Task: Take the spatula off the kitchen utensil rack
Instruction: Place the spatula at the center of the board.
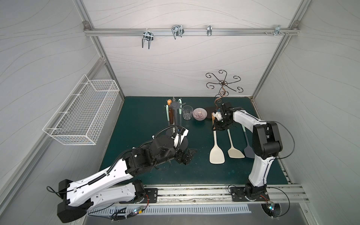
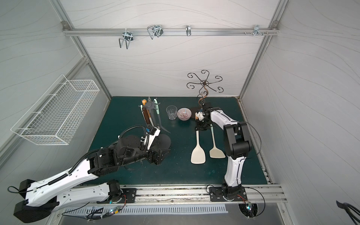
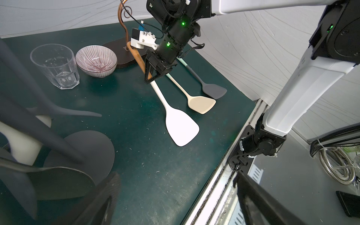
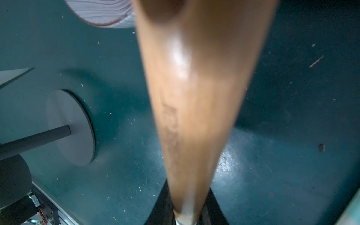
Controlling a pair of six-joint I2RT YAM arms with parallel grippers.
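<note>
Left gripper point(image 1: 188, 156) low centre in a top view, jaws spread, empty. White spatula point(image 1: 216, 154) lower right of centre (blade down by the mat point(image 1: 136, 116)). Right gripper point(image 1: 215, 127) clenched on its wooden handle. Kitchen utensil rack point(image 1: 174, 106) upper centre, well apart from the spatula, other utensils point(image 1: 171, 116) hanging on it.

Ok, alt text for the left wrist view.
The right fingers grip a white spatula by its wooden handle over a green mat. A cream spatula and a grey spatula lie beside it, a glass and striped bowl nearby.
</note>
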